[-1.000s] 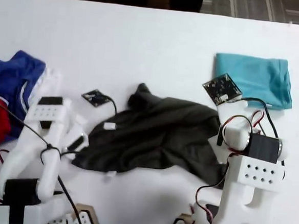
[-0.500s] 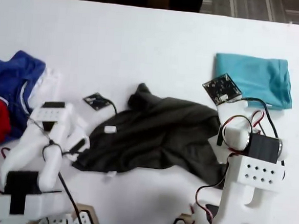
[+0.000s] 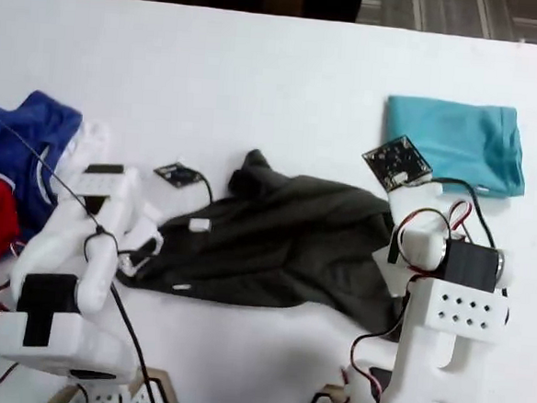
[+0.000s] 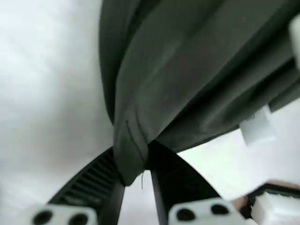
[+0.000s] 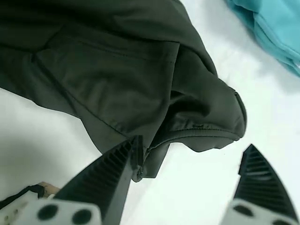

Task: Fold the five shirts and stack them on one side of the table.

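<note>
Your left claw (image 4: 133,161) is clenched on the 9 o'clock edge of the dark shirt (image 3: 284,244), which lies mid-surface (image 3: 278,64). Your right claw (image 5: 191,146) is released, spread at the shirt's 3 o'clock edge.

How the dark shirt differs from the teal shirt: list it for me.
The dark shirt lies rumpled and spread out; the teal shirt is folded into a neat rectangle. The dark shirt covers more of the table than the teal shirt. The left end effector is shut on the dark shirt's edge; nothing grips the teal shirt. Both are plain, single-colour shirts resting on the same white table.
</note>
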You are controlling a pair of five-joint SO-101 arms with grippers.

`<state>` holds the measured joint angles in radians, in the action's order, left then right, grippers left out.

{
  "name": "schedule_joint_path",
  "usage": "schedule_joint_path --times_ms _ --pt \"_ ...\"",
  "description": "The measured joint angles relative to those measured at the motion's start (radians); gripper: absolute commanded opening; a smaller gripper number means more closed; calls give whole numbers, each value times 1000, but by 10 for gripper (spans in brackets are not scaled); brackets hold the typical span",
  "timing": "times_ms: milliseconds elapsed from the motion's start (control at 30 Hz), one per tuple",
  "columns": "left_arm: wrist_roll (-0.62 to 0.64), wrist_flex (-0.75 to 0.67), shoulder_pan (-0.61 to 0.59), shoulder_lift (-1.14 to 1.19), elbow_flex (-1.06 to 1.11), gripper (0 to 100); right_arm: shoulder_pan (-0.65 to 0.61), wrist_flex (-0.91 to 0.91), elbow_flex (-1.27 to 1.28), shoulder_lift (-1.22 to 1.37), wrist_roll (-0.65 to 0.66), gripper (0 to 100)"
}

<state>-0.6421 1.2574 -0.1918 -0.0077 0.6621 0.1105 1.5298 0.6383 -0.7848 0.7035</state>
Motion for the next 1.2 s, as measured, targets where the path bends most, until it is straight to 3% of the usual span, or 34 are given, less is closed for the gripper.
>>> schedule_joint_path --times_ms 200,367,700,833,1033,1200 --pt "146 91 48 -161 -199 26 -3 -160 195 0 -83 320" --pt "209 80 49 -199 -269 26 -63 -196 334 0 -86 319" --pt "212 -218 48 -143 -51 26 -245 -216 359 -57 -87 319" --pt "212 -308 48 -127 14 26 -226 -313 370 -58 -101 319" --pt "212 -400 46 -87 86 26 -109 -396 370 -58 -236 317" --pt "212 -425 44 -68 89 26 -103 -419 370 8 -226 213"
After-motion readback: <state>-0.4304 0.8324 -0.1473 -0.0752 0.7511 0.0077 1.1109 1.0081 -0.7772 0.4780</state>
